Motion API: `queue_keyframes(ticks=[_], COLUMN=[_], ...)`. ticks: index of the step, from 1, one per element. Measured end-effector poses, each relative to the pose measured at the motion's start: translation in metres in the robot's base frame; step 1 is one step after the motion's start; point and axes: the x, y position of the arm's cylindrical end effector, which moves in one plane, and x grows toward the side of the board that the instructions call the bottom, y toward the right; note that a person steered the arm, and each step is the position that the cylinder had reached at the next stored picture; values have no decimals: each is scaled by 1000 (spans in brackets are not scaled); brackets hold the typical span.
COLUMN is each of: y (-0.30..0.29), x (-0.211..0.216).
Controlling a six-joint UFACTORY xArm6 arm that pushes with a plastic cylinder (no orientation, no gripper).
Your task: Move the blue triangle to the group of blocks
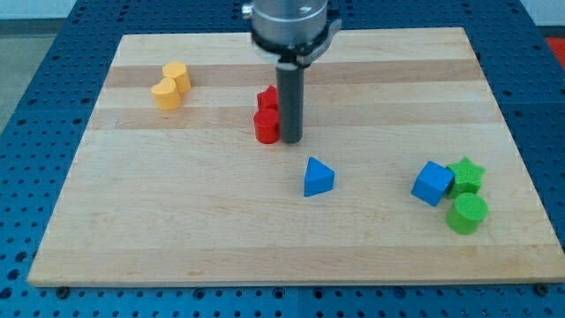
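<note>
One blue triangle (319,177) sits on the tabletop (177,221), just below and right of my tip (290,140). No hand fitted, so nothing grasped or released. Tip touches the red blocks (267,117) on its left. Group, blue cube (433,184), green star (465,174), green cylinder (466,213), lies far right. Risk: off-centre push spins triangle aside; red blocks get dragged.
</note>
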Motion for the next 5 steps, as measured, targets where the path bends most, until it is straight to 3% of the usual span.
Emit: queue_keyframes(ticks=[2, 5], y=[16, 124], x=[56, 64])
